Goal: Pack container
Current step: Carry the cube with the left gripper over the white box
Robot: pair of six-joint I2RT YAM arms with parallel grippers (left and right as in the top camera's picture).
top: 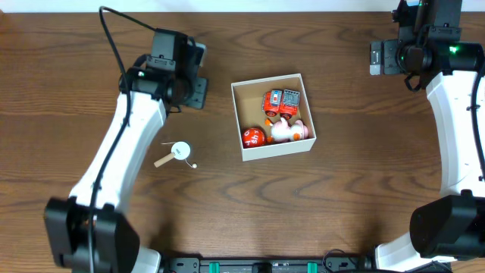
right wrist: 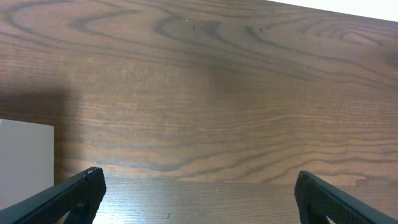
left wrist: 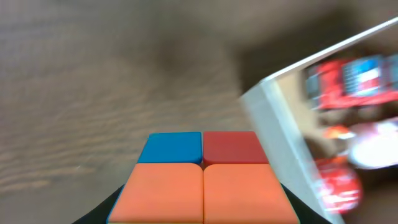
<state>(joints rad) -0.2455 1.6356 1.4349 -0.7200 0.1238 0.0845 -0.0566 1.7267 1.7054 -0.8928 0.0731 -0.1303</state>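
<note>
The wooden table (top: 341, 197) carries the container (top: 248, 106) at its middle. Left of the container, the left gripper (top: 193, 87) is closed around a colour cube (left wrist: 202, 180), so the step in hand looks like carrying the cube in. The right gripper (right wrist: 199, 186), well off to the container's far right, is spread wide and empty. Inside lie a red truck (top: 282, 102), a white-and-pink toy (top: 289, 130) and a red ball (top: 253, 136). A small white toy (top: 178, 152) lies outside, to the container's left. Next the cube needs to clear the wall and drop into the bare left part.
</note>
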